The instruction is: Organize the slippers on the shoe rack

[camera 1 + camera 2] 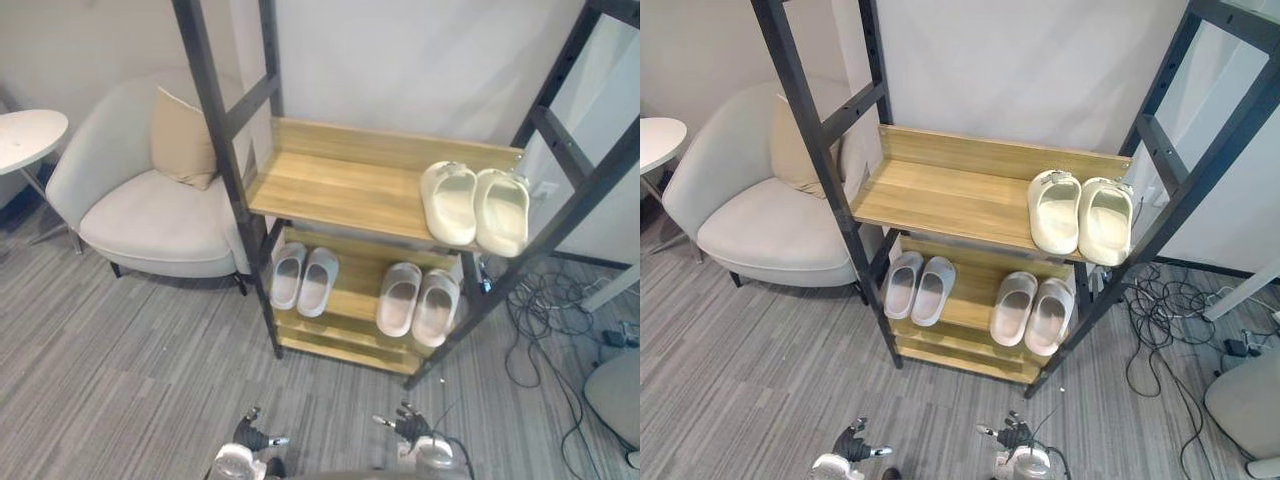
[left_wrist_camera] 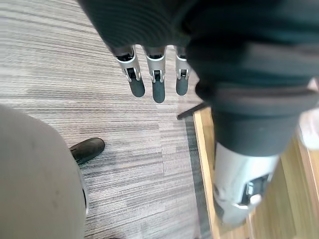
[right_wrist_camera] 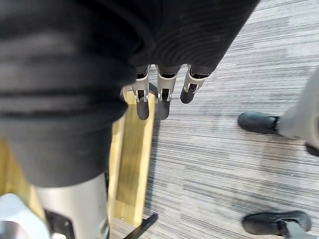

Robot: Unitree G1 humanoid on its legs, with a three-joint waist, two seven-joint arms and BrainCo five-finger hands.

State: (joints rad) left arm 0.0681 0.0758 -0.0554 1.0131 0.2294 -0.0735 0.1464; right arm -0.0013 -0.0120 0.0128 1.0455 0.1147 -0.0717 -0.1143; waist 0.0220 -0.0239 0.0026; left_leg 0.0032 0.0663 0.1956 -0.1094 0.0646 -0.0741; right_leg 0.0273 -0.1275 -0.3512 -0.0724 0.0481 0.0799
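- Slippers (image 1: 450,205) on shoe rack (image 1: 330,185): three pairs, long axes near-far, toes pointing far.
- My left hand (image 2: 158,82) and right hand (image 3: 163,99): fingers straight, apart, holding nothing.

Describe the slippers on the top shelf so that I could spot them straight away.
Find the dark metal shoe rack with wooden shelves beside the pale armchair. At the right end of its upper shelf sits a pair of chunky cream slippers. It is alone up there; the greyish pair and the beige pair lie one shelf lower.
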